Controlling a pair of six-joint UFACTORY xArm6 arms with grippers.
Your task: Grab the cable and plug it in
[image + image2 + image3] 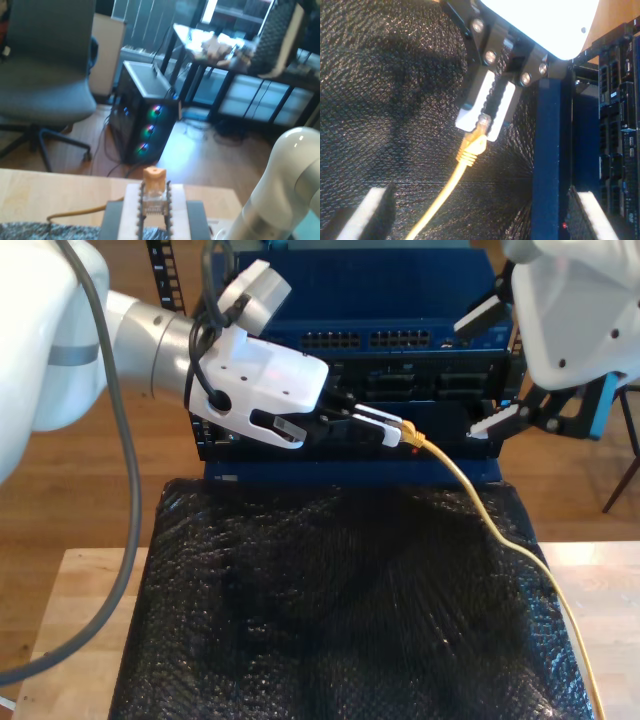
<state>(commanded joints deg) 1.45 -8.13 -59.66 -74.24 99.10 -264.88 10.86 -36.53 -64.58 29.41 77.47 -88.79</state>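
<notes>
1. Insertion is pending: my first gripper is clamping the connector of the cable between its pads, holding it before the blue switch rack.
2. Next move is calling for closing my second gripper on the cable held by the first; which port the plug goes into later is hard to judge.
3. My second gripper is hovering with fingers spread wide at the exterior view's right, holding nothing, while the cable is trailing across the black mat.

Our cable is long, thin and yellow. Its end has a small clear plug with a yellow sleeve behind it. The cable runs across the black mat toward the exterior view's right.
</notes>
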